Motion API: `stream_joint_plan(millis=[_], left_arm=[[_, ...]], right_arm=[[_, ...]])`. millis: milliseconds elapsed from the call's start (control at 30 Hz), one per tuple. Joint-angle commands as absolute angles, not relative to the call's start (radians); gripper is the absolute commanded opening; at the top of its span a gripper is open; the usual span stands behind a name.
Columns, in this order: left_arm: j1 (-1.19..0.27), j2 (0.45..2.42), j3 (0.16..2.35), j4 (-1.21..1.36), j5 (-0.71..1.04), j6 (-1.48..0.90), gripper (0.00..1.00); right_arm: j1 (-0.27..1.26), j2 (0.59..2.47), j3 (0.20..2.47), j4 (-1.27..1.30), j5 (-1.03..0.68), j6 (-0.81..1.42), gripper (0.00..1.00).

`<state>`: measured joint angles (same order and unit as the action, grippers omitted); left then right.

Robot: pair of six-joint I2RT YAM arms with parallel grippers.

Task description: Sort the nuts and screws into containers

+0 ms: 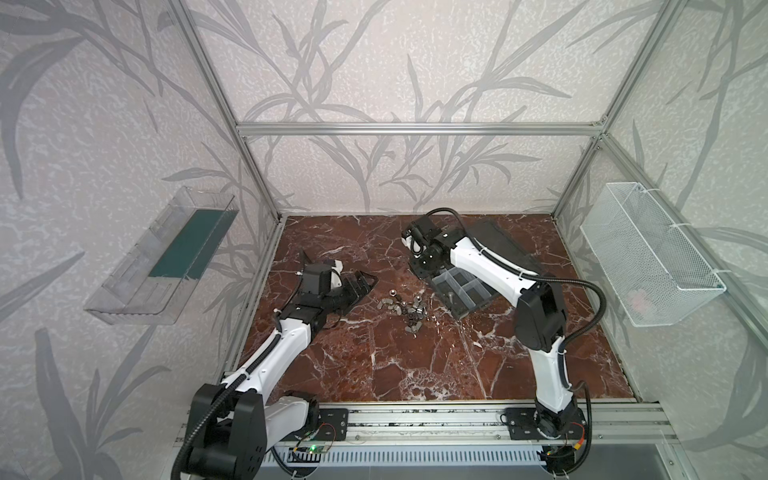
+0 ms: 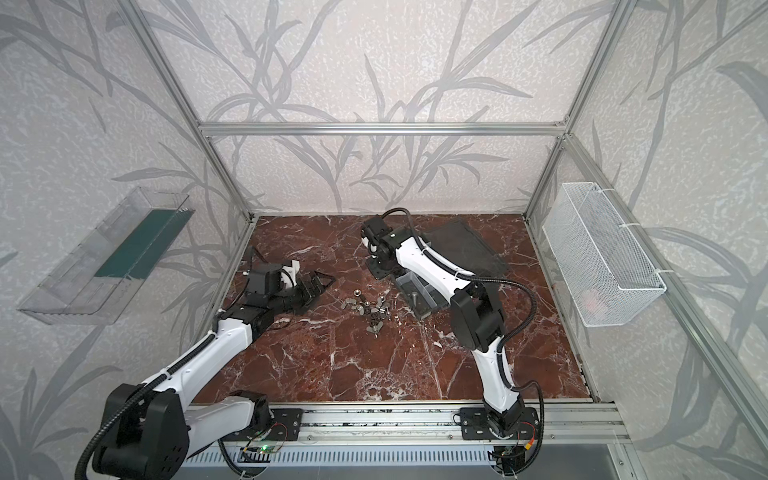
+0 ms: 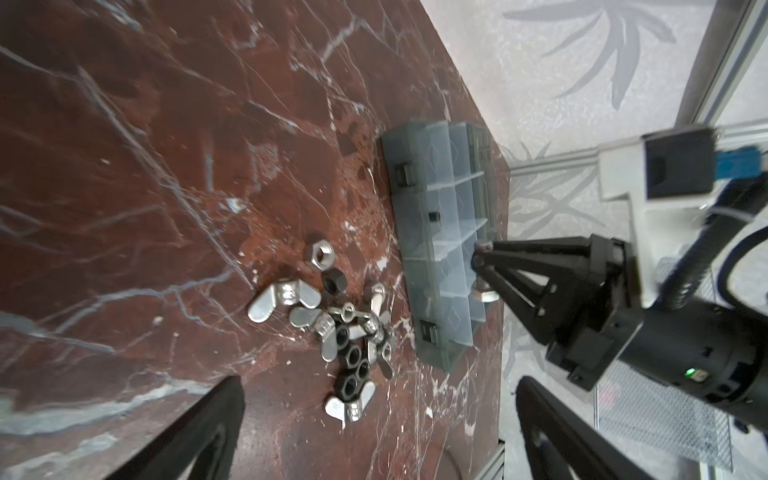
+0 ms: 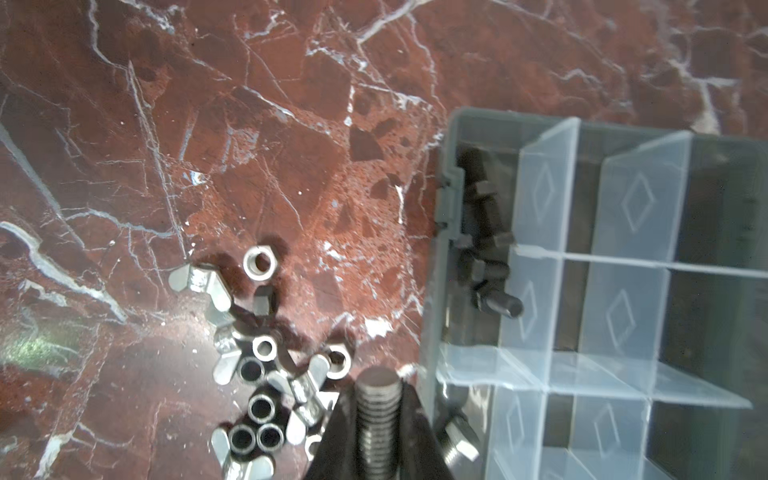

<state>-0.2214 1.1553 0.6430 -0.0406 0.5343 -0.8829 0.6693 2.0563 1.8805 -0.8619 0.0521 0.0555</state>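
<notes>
My right gripper point(image 4: 379, 432) is shut on a silver screw point(image 4: 379, 409), whose threaded shaft points out between the fingers. In the left wrist view this gripper point(image 3: 482, 266) hangs over the containers point(image 3: 409, 232), with the screw's hex head point(image 3: 484, 296) showing below the fingers. The containers point(image 4: 544, 208) hold dark screws point(image 4: 486, 266) in one compartment and a silver screw point(image 4: 457, 444) in the neighbouring one. Several nuts point(image 1: 401, 309) lie heaped on the table left of the containers point(image 1: 446, 301). My left gripper point(image 1: 365, 282) is open, left of the nuts point(image 3: 340, 328), and holds nothing.
The box's dark lid point(image 1: 498, 245) lies open behind it, under the right arm. A white mesh basket point(image 1: 648, 257) hangs on the right wall and a clear tray with a green base point(image 1: 166, 253) on the left wall. Aluminium frame posts edge the marble table point(image 1: 374, 365).
</notes>
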Motion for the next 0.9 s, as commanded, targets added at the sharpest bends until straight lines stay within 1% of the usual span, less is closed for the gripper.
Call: stream_joint_plan(millis=[0,133,267,367,567,700,867], left_arm=[[-0.326,1.19,0.705,-0.022,0.435,-0.86,1.0],[-0.413,1.268,0.772,-0.021,0.397,-0.847,0.99],[-0.459,1.319,0.815,-0.015,0.375,-0.838,1.0],[-0.484,1.342,0.837,-0.018,0.362,-0.834,0.99],[-0.519,1.363,0.852,-0.019,0.331,-0.826,1.0],[-0.526,1.368,0.864,-0.042,0.314,-0.803,0.99],[-0.526,1.367,0.877,-0.078,0.299,-0.772,1.0]], right_arm=[[0.646,1.956,1.787,-0.838,0.057,0.077,0.08],[0.61,1.864,1.65,-0.801,0.081,0.094,0.09],[0.57,1.788,1.517,-0.743,0.049,0.104,0.09],[0.55,1.768,1.446,-0.715,0.043,0.105,0.09],[0.532,1.769,1.376,-0.677,0.035,0.101,0.11],[0.524,1.779,1.359,-0.665,0.025,0.104,0.14],[0.523,1.787,1.349,-0.659,0.009,0.112,0.21]])
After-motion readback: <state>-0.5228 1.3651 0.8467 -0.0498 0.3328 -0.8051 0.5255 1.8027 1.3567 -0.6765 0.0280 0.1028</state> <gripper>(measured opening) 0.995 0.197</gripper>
